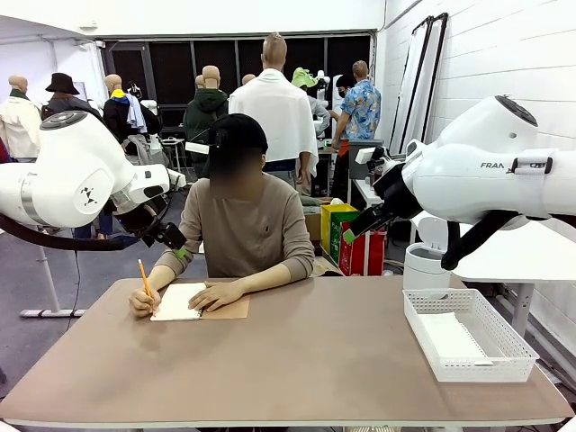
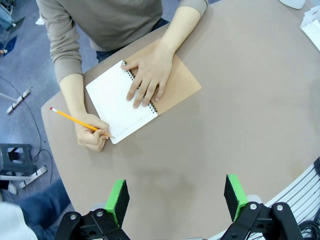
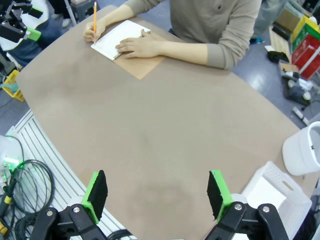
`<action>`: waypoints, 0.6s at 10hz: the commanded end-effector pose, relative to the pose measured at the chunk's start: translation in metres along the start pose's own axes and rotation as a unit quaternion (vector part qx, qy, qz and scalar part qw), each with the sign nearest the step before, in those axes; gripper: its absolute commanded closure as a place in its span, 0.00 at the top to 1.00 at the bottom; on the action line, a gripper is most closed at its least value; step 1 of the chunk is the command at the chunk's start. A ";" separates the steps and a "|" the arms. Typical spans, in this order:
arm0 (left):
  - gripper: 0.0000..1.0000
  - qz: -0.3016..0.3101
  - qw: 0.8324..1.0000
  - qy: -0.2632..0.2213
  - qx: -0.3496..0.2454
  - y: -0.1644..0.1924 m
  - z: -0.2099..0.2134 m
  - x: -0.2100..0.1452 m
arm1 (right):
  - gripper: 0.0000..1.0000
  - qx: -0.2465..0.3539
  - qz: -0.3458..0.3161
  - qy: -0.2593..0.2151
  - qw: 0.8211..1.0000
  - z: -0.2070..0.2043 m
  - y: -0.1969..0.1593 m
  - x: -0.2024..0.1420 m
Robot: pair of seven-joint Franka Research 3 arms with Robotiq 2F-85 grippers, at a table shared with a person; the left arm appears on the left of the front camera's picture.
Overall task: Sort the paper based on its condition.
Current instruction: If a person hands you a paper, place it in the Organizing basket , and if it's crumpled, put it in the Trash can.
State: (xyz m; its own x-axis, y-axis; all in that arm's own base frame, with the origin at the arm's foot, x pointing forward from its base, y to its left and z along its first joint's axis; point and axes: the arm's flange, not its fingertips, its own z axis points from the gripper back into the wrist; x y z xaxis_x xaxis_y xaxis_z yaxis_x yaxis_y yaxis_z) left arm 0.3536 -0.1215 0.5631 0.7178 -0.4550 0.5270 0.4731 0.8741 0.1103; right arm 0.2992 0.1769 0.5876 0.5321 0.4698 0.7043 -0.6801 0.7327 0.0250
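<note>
At the far edge of the table (image 1: 297, 369), toward its left corner, a seated person writing in an open spiral notebook (image 2: 117, 102), white page up and brown cardboard cover spread flat beside it. Yellow pencil (image 2: 75, 119) gripped in one hand (image 2: 92, 136), tip down near the page's edge; other hand (image 2: 147, 75) pressed flat across the spiral binding. By the right edge, toward the near corner, a white mesh basket (image 1: 477, 367), and inside it the paper (image 1: 447, 336), white sheets lying flat on the bottom, touched by neither arm. At the far right corner, on the surface, a white round container (image 1: 423, 267). High over the left part of the table, the left gripper (image 2: 176, 192), jaws spread wide, nothing between the green pads (image 2: 118, 199), aimed down at bare tabletop on the near side of the notebook. Likewise raised over the right part, the right gripper (image 3: 156, 192), jaws equally wide and empty, looking down on bare surface with the basket's corner just to one side, well apart from the paper
</note>
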 end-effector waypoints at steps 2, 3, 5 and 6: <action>1.00 -0.001 1.000 0.000 0.001 0.001 0.000 -0.001 | 1.00 -0.001 0.000 0.003 1.000 0.001 0.001 0.001; 1.00 -0.001 1.000 0.000 0.001 0.001 0.000 -0.001 | 1.00 -0.001 0.000 0.003 1.000 0.001 0.001 0.001; 1.00 -0.001 1.000 0.000 0.001 0.001 0.000 -0.001 | 1.00 -0.001 0.000 0.003 1.000 0.001 0.001 0.001; 1.00 -0.001 1.000 0.000 0.001 0.001 0.000 -0.001 | 1.00 -0.001 0.000 0.003 1.000 0.001 0.001 0.001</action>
State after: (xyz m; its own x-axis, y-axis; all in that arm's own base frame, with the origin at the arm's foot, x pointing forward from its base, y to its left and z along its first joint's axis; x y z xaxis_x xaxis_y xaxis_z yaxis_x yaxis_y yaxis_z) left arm 0.3536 -0.1215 0.5631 0.7178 -0.4550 0.5270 0.4731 0.8741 0.1103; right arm 0.2992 0.1769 0.5876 0.5321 0.4698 0.7043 -0.6801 0.7327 0.0250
